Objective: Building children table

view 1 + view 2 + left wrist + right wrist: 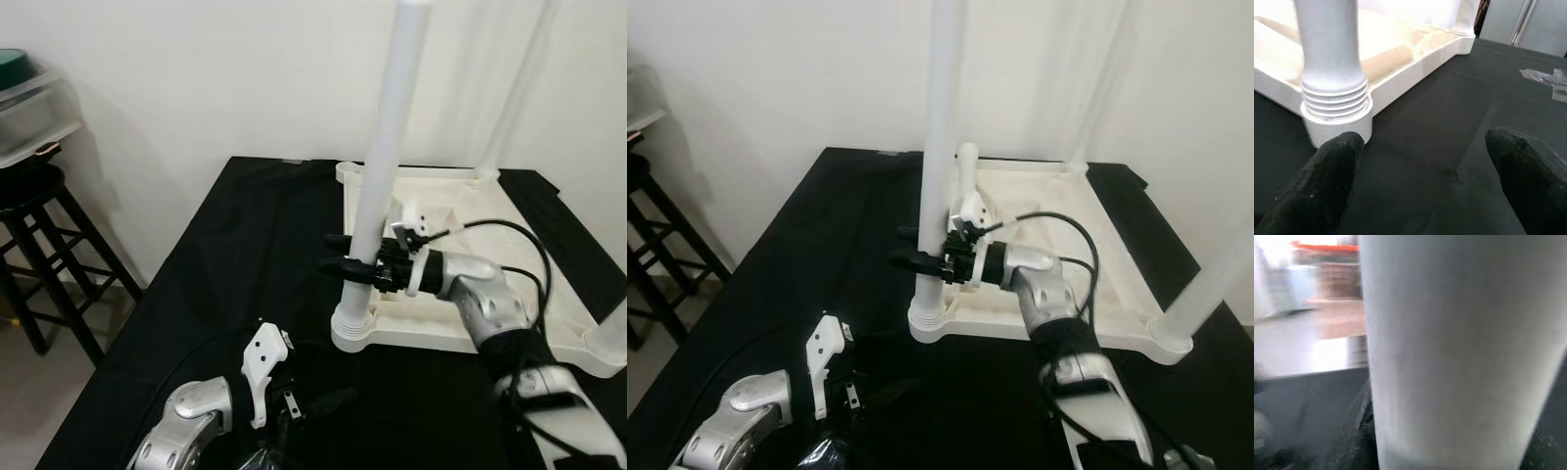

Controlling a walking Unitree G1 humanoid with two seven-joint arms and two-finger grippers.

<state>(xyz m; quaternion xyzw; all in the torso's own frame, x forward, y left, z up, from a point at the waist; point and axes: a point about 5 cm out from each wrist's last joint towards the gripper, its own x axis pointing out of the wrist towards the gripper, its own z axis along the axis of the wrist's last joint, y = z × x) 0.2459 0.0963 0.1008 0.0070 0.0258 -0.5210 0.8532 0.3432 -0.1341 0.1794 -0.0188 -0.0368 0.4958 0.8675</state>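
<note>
— Where does the table stand?
— The white moulded-plastic children's table top lies upside down on a matte black cloth that covers the work surface. Its underside is ribbed, with a raised rim and round sockets at the corners. From the nearest corner socket, at about 8 o'clock of the top, a smooth white plastic tube leg rises upright; its lower end has screw ridges sitting in the collar.

— And the right gripper?
— The right gripper reaches in from 3 o'clock, its silver arm with a looping black cable behind it. The two long black fingers are pinched around the leg a little above the socket, one finger on each side. In the right wrist view the leg is a blurred pale column right up against the camera.

— The left one?
— The left gripper hovers low over the cloth at 7 o'clock of the socket. Its textured black fingertips are spread wide, holding nothing, one near the collar.

— Anything else?
— More white legs stand at the far corner and the right corner. A dark wooden stool stands at 9 o'clock, against the white wall.
</note>
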